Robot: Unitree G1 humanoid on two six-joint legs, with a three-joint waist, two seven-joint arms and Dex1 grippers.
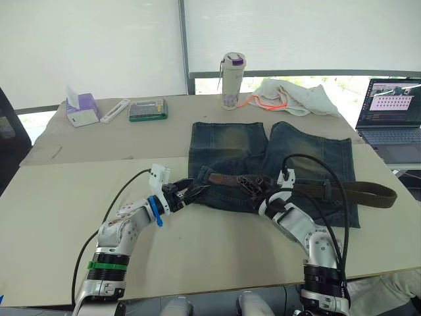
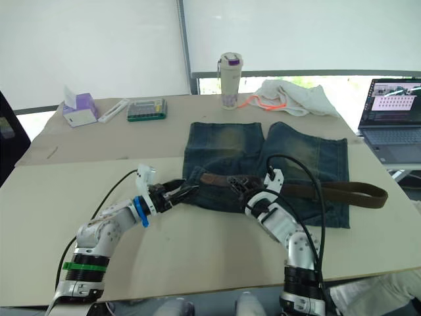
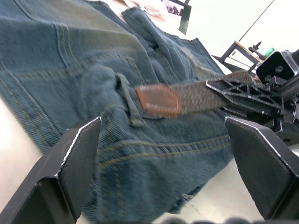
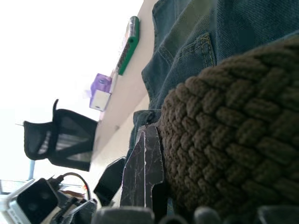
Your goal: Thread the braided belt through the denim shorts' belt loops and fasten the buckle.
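The denim shorts (image 1: 276, 151) lie flat on the table, waistband toward me. The braided belt (image 1: 342, 191) runs across the waistband, and its far end folds back past the shorts' right edge. Its brown leather tip (image 3: 159, 100) lies right beside one of the belt loops (image 3: 125, 95); I cannot tell whether it has passed through. My right gripper (image 1: 253, 184) is shut on the belt a little behind the tip, with the braid (image 4: 224, 154) pressed against a finger (image 4: 147, 168). My left gripper (image 1: 199, 191) stands open at the waistband's left corner, fingers apart facing the tip. The buckle is hidden.
Along the back of the table are a tissue box (image 1: 81, 108), a white bar (image 1: 115, 110), a green-edged case (image 1: 147, 109), a tumbler (image 1: 232, 80) and a white cloth with an orange cord (image 1: 293, 95). An open laptop (image 1: 395, 112) sits at the right.
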